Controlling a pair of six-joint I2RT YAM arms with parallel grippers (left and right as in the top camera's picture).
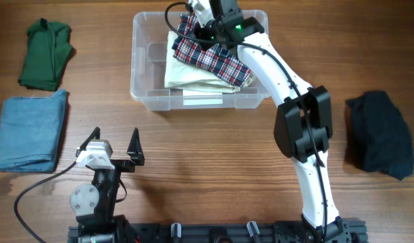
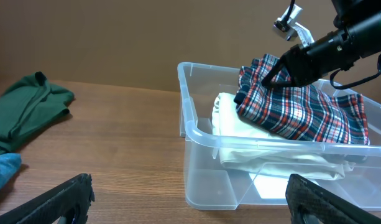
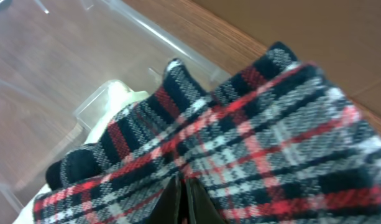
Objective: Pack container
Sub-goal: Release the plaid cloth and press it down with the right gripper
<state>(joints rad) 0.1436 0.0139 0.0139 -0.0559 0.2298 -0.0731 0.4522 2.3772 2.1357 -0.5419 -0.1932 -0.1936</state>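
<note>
Clear bin [image 1: 140,67] sitting at far middle of table [image 1: 213,155], white cloth [image 1: 186,75] lying inside; right gripper [image 1: 196,28] pinching plaid cloth [image 1: 217,61] over bin; left gripper [image 1: 114,140] sitting near front, fingers [image 1: 135,146] spread wide

Overhead looks down; wrist views (nearer) share container [image 1: 146,67].

One clear box [image 1: 142,40] is sitting here, and five cloths are lying around: plaid [image 1: 213,57], cream [image 1: 190,75], green [image 1: 46,54], blue [image 1: 31,131], dark [image 1: 381,135].

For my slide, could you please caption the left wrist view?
Right pincer grips a plaid cloth above cream fabric in the clear bin.
</note>
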